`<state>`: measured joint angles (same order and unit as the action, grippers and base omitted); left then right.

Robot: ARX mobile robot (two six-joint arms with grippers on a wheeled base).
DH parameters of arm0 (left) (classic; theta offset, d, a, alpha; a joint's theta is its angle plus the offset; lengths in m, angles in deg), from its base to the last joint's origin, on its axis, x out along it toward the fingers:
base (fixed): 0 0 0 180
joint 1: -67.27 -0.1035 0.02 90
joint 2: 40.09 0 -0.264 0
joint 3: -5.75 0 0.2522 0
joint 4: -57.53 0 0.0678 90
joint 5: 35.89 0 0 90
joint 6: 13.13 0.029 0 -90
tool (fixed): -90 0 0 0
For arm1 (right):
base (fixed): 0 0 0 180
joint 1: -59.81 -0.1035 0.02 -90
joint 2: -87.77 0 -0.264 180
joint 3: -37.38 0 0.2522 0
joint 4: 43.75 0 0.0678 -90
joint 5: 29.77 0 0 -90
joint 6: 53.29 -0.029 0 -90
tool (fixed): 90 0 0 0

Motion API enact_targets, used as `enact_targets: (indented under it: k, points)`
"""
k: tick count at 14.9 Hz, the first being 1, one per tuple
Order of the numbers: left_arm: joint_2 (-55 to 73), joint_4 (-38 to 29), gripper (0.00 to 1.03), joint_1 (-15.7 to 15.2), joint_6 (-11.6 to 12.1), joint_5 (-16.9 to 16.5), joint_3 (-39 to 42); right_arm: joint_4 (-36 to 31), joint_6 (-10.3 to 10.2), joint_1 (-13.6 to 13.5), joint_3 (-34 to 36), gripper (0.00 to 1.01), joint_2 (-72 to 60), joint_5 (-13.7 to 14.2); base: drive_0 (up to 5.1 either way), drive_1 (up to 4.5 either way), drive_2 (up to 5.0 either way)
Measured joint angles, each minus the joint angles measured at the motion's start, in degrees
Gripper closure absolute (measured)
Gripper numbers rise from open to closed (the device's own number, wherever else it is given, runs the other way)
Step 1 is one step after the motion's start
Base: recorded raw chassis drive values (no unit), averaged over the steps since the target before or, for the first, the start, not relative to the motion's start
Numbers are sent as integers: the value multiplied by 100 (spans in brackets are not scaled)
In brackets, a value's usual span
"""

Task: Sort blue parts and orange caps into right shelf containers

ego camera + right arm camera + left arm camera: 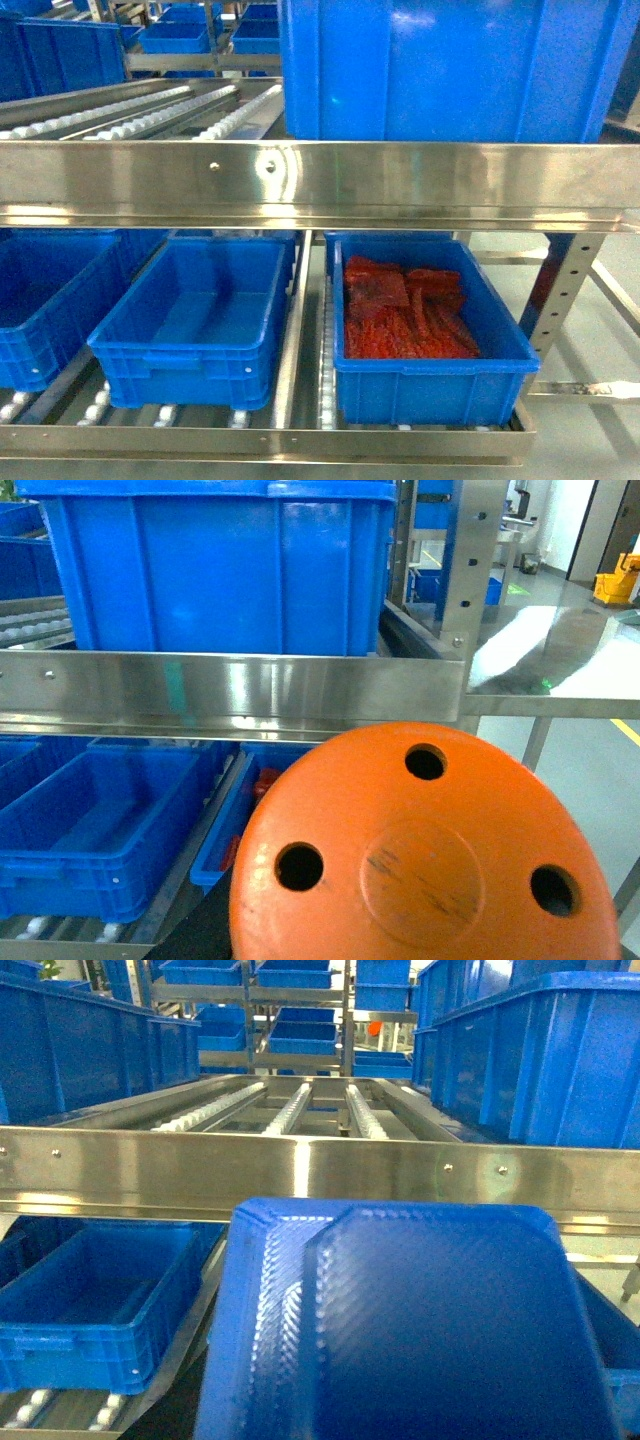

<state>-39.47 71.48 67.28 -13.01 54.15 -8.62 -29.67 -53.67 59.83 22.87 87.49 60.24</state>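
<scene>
Head view, lower shelf tier, left to right: we noted a blue crate cut off at the left edge [45,300], then an empty blue crate [195,320] in the middle lane, then a rightmost crate [430,325] holding a heap of orange-red pieces [405,310]. A steel rail [310,185] crossed the view above them, with a large blue bin [450,70] on the upper roller tier. Neither arm showed in the head view.

Left wrist view: a blue part [420,1330] with a textured face and chamfered corners filled the lower frame, close to the lens and in front of the rail. We judged it was carried by the left gripper, which was pinching the part.

Right wrist view: an orange cap [425,855], domed, with three round holes, filled the lower frame likewise. Same remark for the right gripper: closed on the cap.

Judgement: both parts were in hand and level with the rail, so the step was transport to the shelf, before any drop. The next move called for lowering each part under the rail, the cap towards the rightmost crate with the orange contents and the blue part probably towards the empty one, while clearing the rail edge.
</scene>
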Motion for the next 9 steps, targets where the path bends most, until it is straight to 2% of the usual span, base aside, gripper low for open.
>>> enact_targets:
  k: [9]
  points:
    - [0,20,60,0,2,-2,0,0,0,0,0,57,0,0,-500,245,245]
